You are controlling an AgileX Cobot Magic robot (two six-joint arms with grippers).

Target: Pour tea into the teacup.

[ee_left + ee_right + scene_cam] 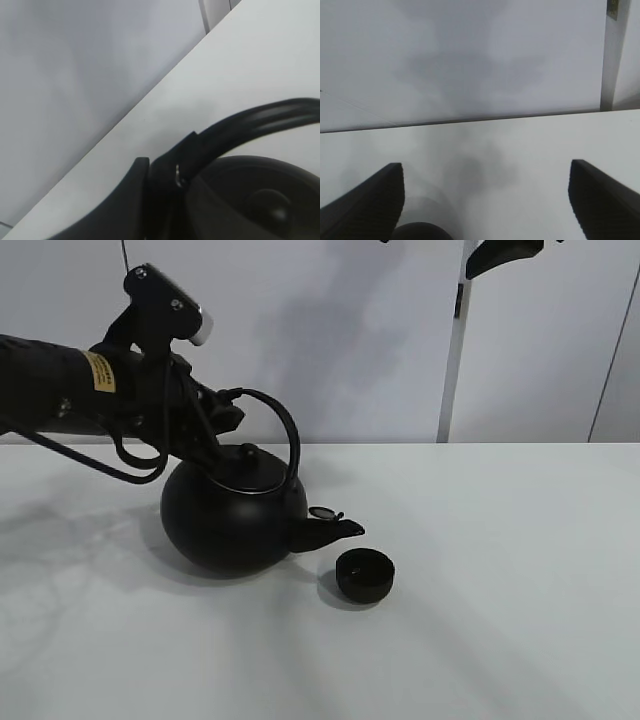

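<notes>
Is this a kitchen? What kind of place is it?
Probably not a kitchen; it looks more like a robot test room. There's only a bare white table, a plain white wall, and the robot's left gripper holding a black kettle by its handle, next to a small teacup.

The kettle [232, 520] was held tilted just above the table [500, 640], its spout pointing right. The teacup [364, 574] sat just right of the kettle and slightly before it, below the spout tip. The left gripper [212, 432] held the handle at the kettle's upper left.

Bright even light w/ soft shadows; wrist views blurry.
</notes>
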